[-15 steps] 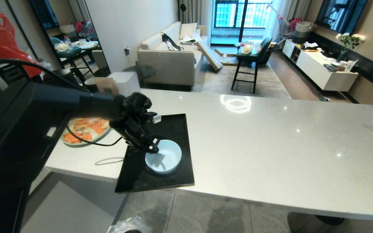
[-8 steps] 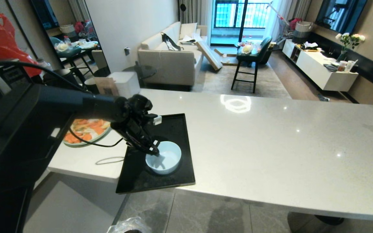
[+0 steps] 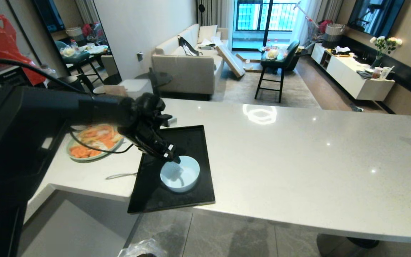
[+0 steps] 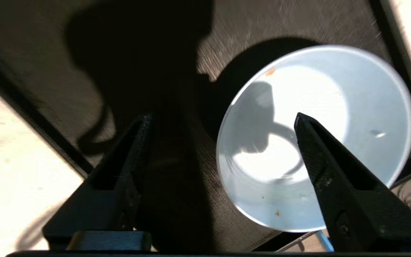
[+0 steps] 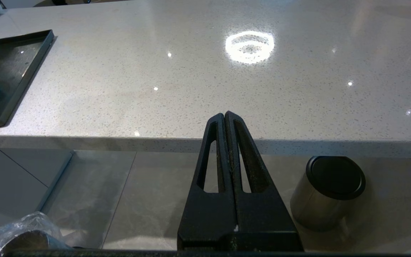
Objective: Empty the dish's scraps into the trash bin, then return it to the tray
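- The counter carries the tray, which sits right under the left gripper, so the drop-off spot is the right one.
- The tray holds the dish upright near its front edge. Looks like the "return it" part is basically done.
- The left gripper has its jaws spread wide with nothing between them. One finger hangs over the inside of the dish, the other over bare tray just outside the rim, so it's straddling the rim without pinching it.
- The trash bin is down on the floor below the counter edge, well away from the left gripper. Can't see what's in it.
- The right gripper is parked above counter height near the edge, fingers pressed together, holding nothing.
- The scraps: pretty much gone from the dish, just a few tiny orange specks stuck inside. So dumping looks done too.
- What's left, I'd say: just pull the left arm clear.
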You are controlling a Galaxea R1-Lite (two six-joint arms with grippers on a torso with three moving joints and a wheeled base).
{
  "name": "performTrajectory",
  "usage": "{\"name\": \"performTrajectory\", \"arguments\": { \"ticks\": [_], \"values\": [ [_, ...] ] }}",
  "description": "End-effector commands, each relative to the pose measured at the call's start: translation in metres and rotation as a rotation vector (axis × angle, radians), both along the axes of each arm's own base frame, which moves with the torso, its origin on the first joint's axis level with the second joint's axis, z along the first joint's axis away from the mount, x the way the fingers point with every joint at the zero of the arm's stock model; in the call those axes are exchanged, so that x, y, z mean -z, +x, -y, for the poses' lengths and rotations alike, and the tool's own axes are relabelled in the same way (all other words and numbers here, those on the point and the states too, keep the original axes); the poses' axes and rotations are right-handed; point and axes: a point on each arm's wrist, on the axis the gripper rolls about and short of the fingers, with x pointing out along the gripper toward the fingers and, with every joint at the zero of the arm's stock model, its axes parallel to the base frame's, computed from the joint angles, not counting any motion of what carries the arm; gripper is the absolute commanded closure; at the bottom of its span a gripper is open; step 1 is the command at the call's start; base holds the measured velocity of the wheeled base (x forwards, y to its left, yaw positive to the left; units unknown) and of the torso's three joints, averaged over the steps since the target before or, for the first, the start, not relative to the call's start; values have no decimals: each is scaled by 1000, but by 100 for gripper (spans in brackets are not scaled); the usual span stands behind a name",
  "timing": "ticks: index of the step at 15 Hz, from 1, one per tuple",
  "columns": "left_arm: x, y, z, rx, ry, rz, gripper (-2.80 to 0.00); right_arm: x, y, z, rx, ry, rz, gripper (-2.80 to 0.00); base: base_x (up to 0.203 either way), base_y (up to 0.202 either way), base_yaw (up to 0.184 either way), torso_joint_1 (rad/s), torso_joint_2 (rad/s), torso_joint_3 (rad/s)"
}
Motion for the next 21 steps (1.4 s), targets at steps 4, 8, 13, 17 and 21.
{"name": "performTrajectory", "arguments": {
  "ticks": [4, 8, 13, 17, 21],
  "values": [
    [-72, -32, -15, -49, -78, 176, -280, 0, 0, 0, 0, 1, 1, 0, 0, 0, 0, 0, 0, 0],
    [-97, -75, -34, -109, -130, 266, -280, 0, 0, 0, 0, 1, 1, 0, 0, 0, 0, 0, 0, 0],
    [-109, -143, -72, -182, -138, 320, 0, 0, 0, 0, 0, 1, 1, 0, 0, 0, 0, 0, 0, 0],
    [-107, -207, -104, -263, -138, 350, 0, 0, 0, 0, 0, 1, 1, 0, 0, 0, 0, 0, 0, 0],
    [-96, -274, -129, -373, -133, 418, 0, 0, 0, 0, 0, 1, 1, 0, 0, 0, 0, 0, 0, 0]
  ]
}}
